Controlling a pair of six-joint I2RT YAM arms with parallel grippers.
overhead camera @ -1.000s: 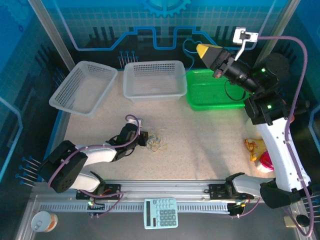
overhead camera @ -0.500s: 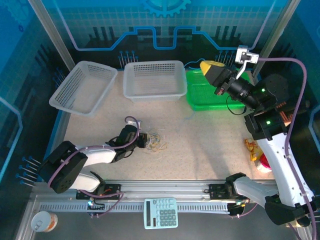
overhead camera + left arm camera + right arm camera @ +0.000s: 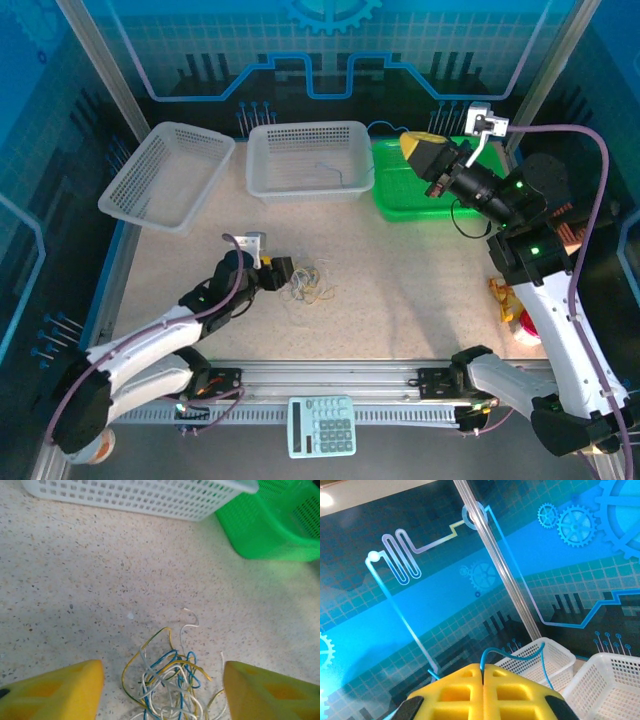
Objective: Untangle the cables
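A tangle of thin blue, yellow and white cables [image 3: 312, 283] [image 3: 170, 680] lies on the speckled table. My left gripper [image 3: 276, 272] [image 3: 161, 680] sits just left of the tangle, open. Its yellow fingers [image 3: 60, 690] stand either side of the pile, and nothing is held between them. My right gripper [image 3: 420, 150] [image 3: 483, 671] hangs high over the gap between the white and green baskets, shut on one blue cable [image 3: 515, 656] [image 3: 385, 128]. That cable arcs out of the fingertips and trails down toward the white basket.
Two white baskets [image 3: 165, 175] [image 3: 310, 160] and a green basket [image 3: 430, 190] line the far edge. Snack packets [image 3: 512, 298] lie at the right by the right arm. A calculator [image 3: 322, 425] and a cup [image 3: 85, 442] sit beyond the near rail.
My left gripper has opened beside the tangle and its arm has stretched out. My right gripper has come lower over the baskets, still holding the blue cable.
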